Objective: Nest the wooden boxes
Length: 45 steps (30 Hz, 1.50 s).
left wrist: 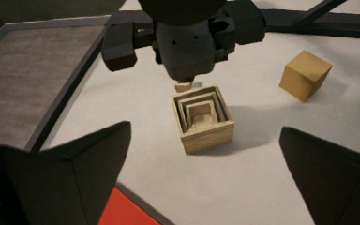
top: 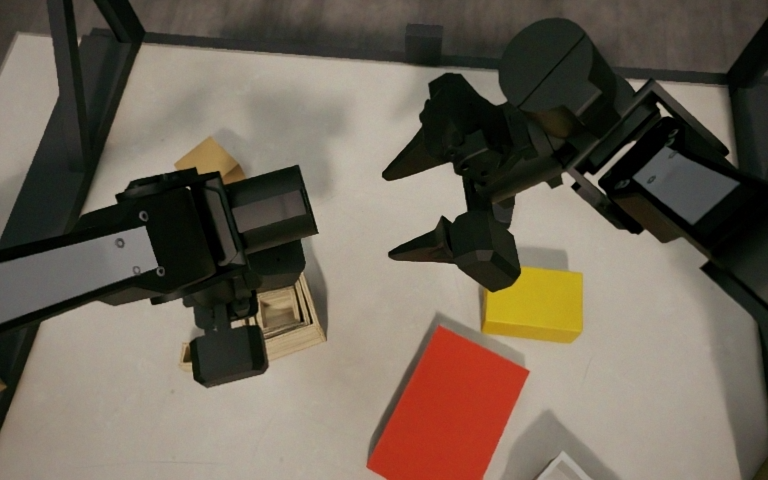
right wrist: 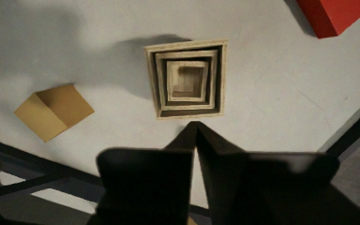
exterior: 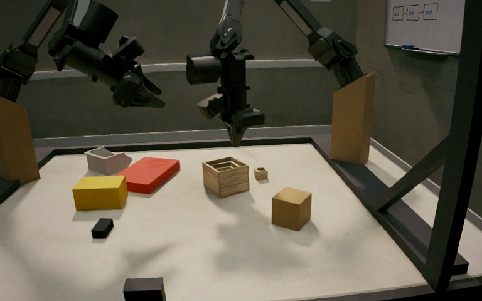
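The biggest wooden box (exterior: 225, 176) stands upright on the table with smaller boxes nested inside, open sides up. It also shows in the overhead view (top: 288, 316), the left wrist view (left wrist: 202, 117) and the right wrist view (right wrist: 189, 80). The tiniest wooden box (exterior: 260, 173) sits upright on the table just beside it, apart from it, and also shows in the left wrist view (left wrist: 183, 86). My right gripper (exterior: 235, 140) (right wrist: 194, 125) is shut and empty, pointing down high above the nest. My left gripper (top: 390, 215) (exterior: 156, 97) is open and empty, raised high and well away from the boxes.
A tan cube (exterior: 291, 208) stands near the nest. A yellow block (top: 532, 303), a red slab (top: 450, 404) and a grey open tray (exterior: 105, 160) lie on the left arm's side. A small black block (exterior: 102, 227) lies by the yellow block. Frame posts border the table.
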Tool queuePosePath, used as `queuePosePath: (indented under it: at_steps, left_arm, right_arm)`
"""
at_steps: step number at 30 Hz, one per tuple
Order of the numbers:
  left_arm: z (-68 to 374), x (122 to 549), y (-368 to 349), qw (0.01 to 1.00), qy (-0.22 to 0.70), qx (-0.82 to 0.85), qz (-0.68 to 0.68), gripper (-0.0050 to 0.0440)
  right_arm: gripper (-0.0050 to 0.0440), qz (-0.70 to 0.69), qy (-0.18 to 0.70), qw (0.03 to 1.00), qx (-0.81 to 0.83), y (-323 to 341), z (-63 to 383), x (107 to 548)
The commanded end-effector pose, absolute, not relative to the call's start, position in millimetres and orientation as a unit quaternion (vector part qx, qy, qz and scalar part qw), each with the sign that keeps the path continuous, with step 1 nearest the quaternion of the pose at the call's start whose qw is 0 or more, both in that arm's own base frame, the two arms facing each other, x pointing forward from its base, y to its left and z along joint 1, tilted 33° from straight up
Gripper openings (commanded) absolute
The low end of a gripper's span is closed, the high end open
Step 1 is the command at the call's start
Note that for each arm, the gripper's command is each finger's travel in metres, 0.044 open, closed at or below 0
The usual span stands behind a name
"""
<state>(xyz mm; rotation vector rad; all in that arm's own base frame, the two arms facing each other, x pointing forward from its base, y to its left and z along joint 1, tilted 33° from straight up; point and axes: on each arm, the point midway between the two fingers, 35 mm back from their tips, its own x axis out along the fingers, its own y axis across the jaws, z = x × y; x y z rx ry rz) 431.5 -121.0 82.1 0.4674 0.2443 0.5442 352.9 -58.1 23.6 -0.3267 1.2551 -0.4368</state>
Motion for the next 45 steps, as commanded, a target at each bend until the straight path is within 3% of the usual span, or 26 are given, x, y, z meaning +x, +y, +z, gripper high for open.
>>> queuePosePath:
  at_steps: [1,24,34,45]
  left_arm:
    - [90,435,-113,0.926,0.144,0.235,0.257,0.04]
    - [82,409,-31,0.887,0.315,0.265,0.208,0.04]
    - [73,379,-2,0.86,0.396,0.259,0.191,0.04]
    - [62,311,34,0.801,0.528,0.225,0.169,0.04]
  right_arm:
    - [-0.005,-0.208,0.569,0.783,-0.14,-61,27,351]
    - [-0.005,-0.244,0.554,0.791,-0.091,-75,4,326]
    - [-0.005,-0.256,0.549,0.792,-0.073,-80,-4,315]
    - [-0.005,-0.276,0.54,0.794,-0.046,-87,-15,298]
